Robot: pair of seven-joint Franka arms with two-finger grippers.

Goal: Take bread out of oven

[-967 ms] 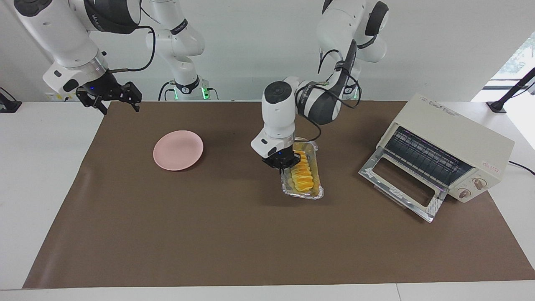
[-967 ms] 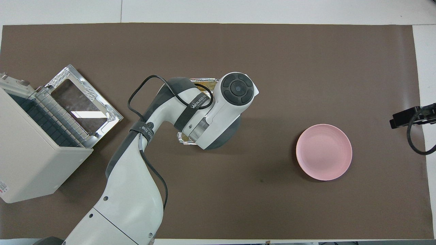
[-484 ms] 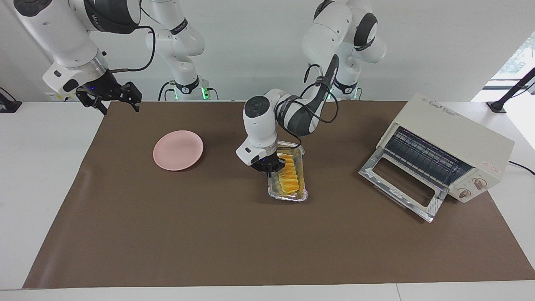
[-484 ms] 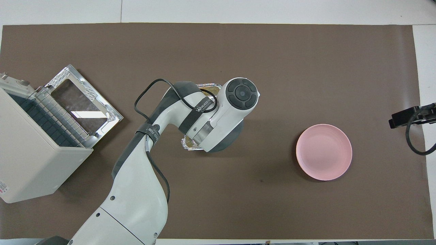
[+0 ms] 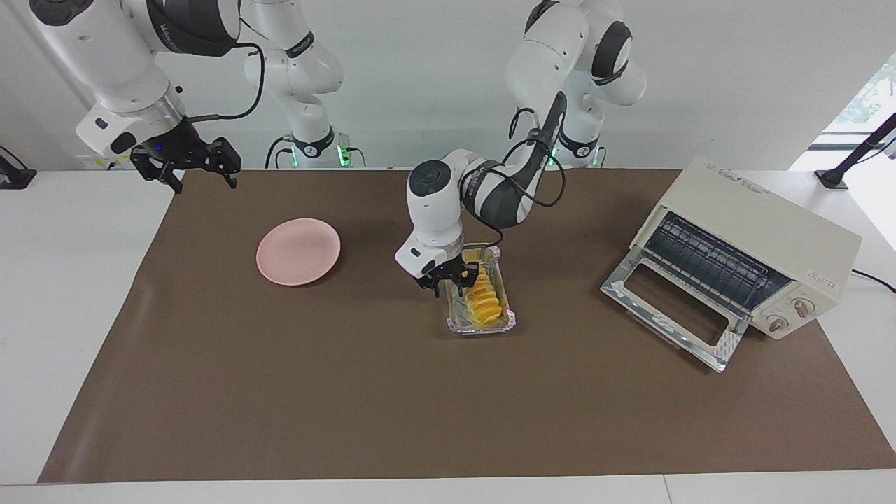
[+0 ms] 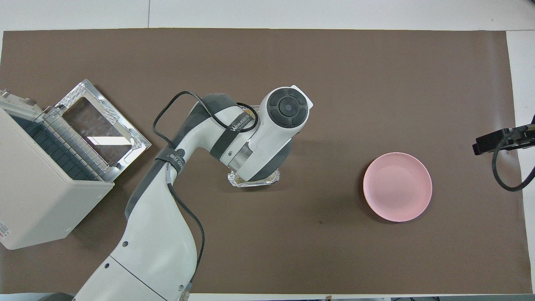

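Golden-yellow ridged bread lies in the silver foil tray on your surface, outside the cream-white oven. Left end effector (fingers spread, empty) sits over its half farther from the robots; long axis runs away from the robots. Right end effector waits, open.

You have bright, even light and sharp focus in both views. Soft shadows lie on the brown mat. Glare marks the oven door; daylight enters at the window.
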